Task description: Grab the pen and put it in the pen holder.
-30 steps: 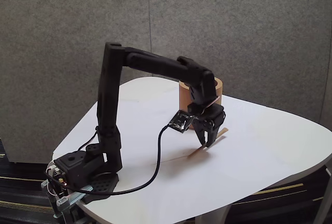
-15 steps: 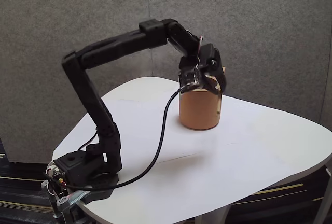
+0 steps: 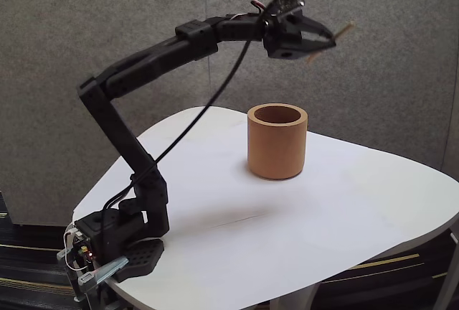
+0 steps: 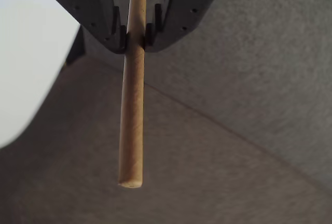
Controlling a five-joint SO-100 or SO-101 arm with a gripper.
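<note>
Arm raised high and stretched out to the right in the fixed view, base at the lower-left corner of the white table (image 3: 358,209). Gripper (image 3: 324,39) sits well above the cup (image 3: 277,142) and a little to its right, in front of the grey wall (image 3: 401,73).

Gripper is clenched on the pen (image 3: 330,41). Pen lies tilted, one end poking up to the right past the fingers, the other showing just below them.

Wrist view: pen (image 4: 132,105) pinched between the two dark fingers (image 4: 106,22) near the top of the frame, gripper (image 4: 136,36) closed tight against the shaft on both sides. The long free end runs down the frame, blunt tip in mid-air over the grey wall, a pale patch of table at left.

Cup stands upright on the table, mouth open, apart from arm and pen. Black cable (image 3: 208,102) hangs from the wrist down toward the base.
</note>
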